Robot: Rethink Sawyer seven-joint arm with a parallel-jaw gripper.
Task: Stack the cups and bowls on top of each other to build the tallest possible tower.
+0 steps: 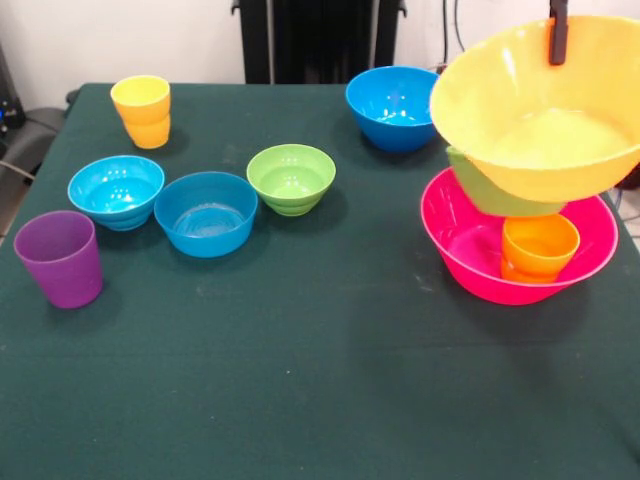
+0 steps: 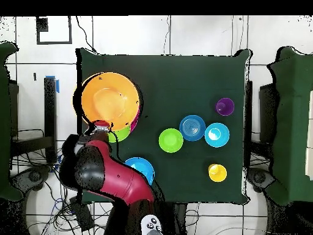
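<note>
My gripper is shut on the far rim of the large orange bowl and holds it tilted in the air at the right of the front view. Below it the large pink bowl stands on the table, with the orange cup inside and a medium green bowl leaning between the two. In the overhead view the orange bowl hides most of this pile, and the gripper is at its lower rim.
On the green tablecloth stand a yellow cup, a purple cup, a cyan bowl, a small blue bowl, a small green bowl and a medium blue bowl near the pedestal.
</note>
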